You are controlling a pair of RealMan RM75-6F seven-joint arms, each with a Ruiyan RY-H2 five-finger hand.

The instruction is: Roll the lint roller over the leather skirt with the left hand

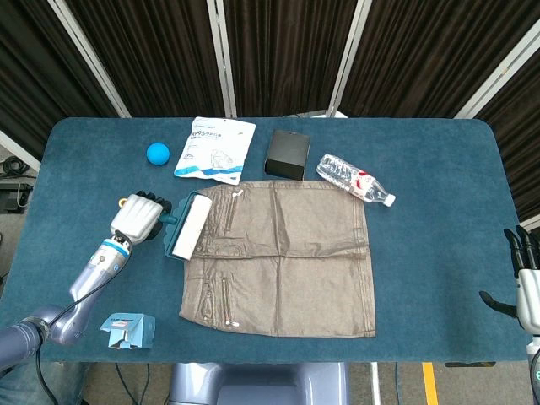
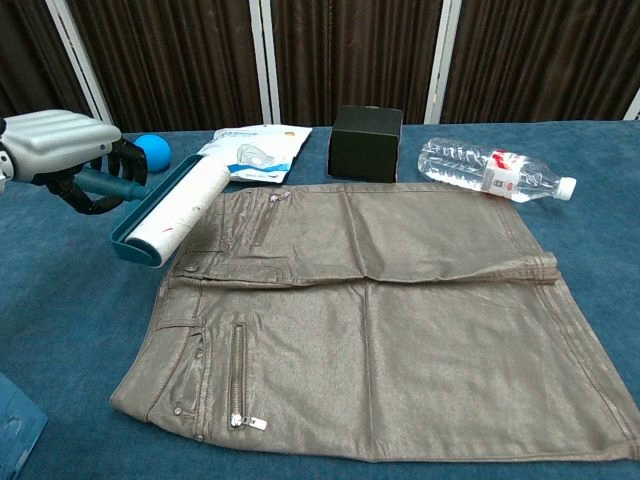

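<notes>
Fingers of our left hand (image 1: pixel 137 217) wrap the teal handle of the lint roller (image 2: pixel 180 208), whose white drum hangs over the skirt's (image 1: pixel 283 253) waistband edge, long axis running along that edge. Leather stretches rightward from it. Our right hand (image 1: pixel 527 283) hangs empty, far off.

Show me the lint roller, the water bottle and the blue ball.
lint roller (image 1: pixel 189 225), head view, white roll.
water bottle (image 2: pixel 480 168), chest view, middle of its body.
blue ball (image 1: pixel 157 153), head view, its centre.

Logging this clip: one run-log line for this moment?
left hand: holds lint roller | roller: at leather skirt edge | right hand: idle
</notes>
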